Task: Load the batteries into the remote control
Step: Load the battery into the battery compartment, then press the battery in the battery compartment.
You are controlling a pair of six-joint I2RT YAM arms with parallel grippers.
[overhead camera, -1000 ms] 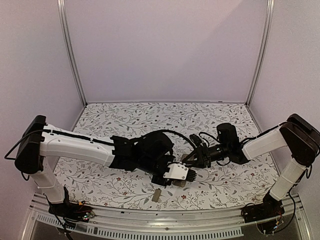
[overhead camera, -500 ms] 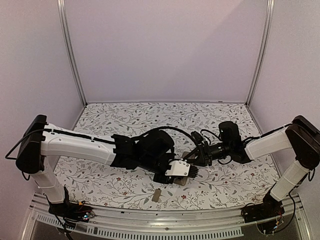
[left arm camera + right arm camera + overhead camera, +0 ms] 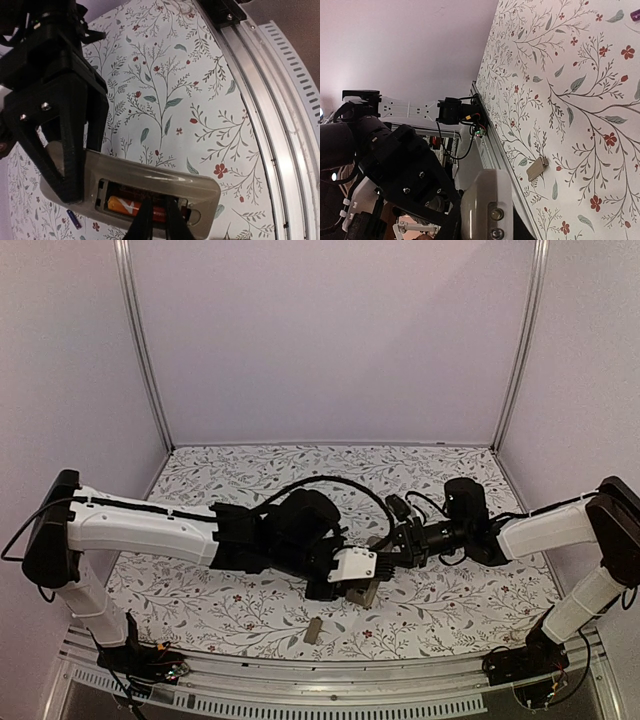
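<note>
While the right fingers clamp the slim grey-beige plastic remote control [image 3: 150, 175] by one end, the left fingers sit nearly together on the small orange-red cylindrical battery [image 3: 127, 205] in its recess; I can't tell if they pinch it. Light, stiff, slick, I'd judge: grip mid-barrel.

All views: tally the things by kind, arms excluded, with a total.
Remote control: 1
Orange battery in its recess: 1 clearly seen
Grey cover plate: 1
Small purple object: 1
Total: 4
</note>
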